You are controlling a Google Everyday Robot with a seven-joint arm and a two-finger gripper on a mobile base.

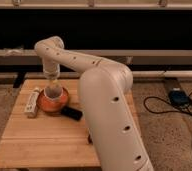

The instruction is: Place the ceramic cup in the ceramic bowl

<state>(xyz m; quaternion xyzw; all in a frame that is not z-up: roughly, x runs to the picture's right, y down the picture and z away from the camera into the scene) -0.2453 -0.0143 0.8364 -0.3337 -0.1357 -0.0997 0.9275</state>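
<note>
Your gripper sits left of the frame's middle, pointing straight down. It seems to have let go of the ceramic cup, though I cannot tell for sure. The cup is in the ceramic bowl. Your fingers are already opening.

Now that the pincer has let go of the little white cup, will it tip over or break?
Probably neither. The ceramic cup sits upright below the pincer, in the orange ceramic bowl. Being rigid ceramic, it could chip. Its round shape might let it rock or roll inside the shallow dish.
</note>
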